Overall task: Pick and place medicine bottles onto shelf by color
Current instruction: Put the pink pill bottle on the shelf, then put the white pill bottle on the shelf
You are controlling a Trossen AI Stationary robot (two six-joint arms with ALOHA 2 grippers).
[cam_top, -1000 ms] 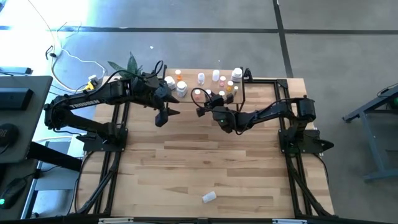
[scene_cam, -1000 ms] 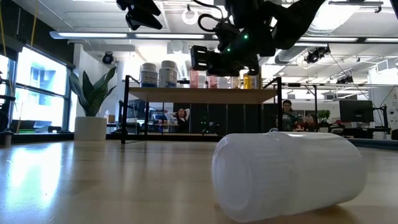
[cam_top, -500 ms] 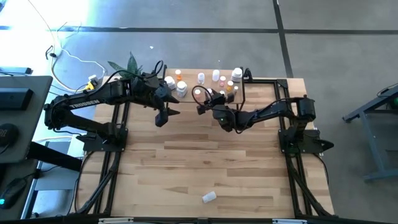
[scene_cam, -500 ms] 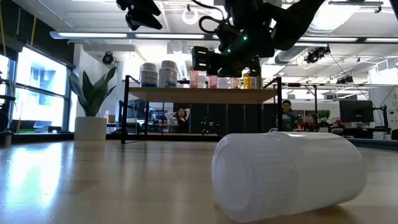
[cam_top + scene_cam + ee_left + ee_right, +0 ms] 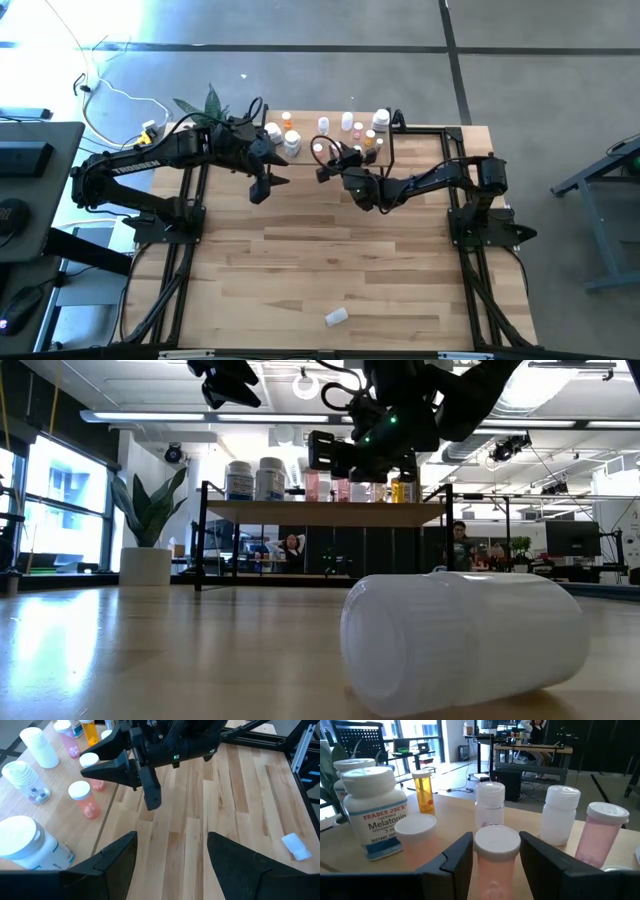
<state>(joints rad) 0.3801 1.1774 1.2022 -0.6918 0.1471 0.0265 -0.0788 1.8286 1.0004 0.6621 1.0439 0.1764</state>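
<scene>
The right gripper (image 5: 496,857) straddles a pink bottle (image 5: 496,851) on the shelf (image 5: 370,865), fingers apparently just loosened; it should withdraw straight back. The left gripper (image 5: 172,857) waits spread.

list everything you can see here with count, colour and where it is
medicine bottles: about a dozen, white, pink and orange-amber, standing on the shelf
shelf: one, light wood on black legs, far end of the table
stray bottle: one, white, lying on its side near the table's front edge
plant: one, green in a white pot, far left corner
table: one, planked light wood
people: two, seated in the room behind
left gripper: open, empty, above the table before the shelf
right gripper: fingers either side of a pink bottle on the shelf
</scene>
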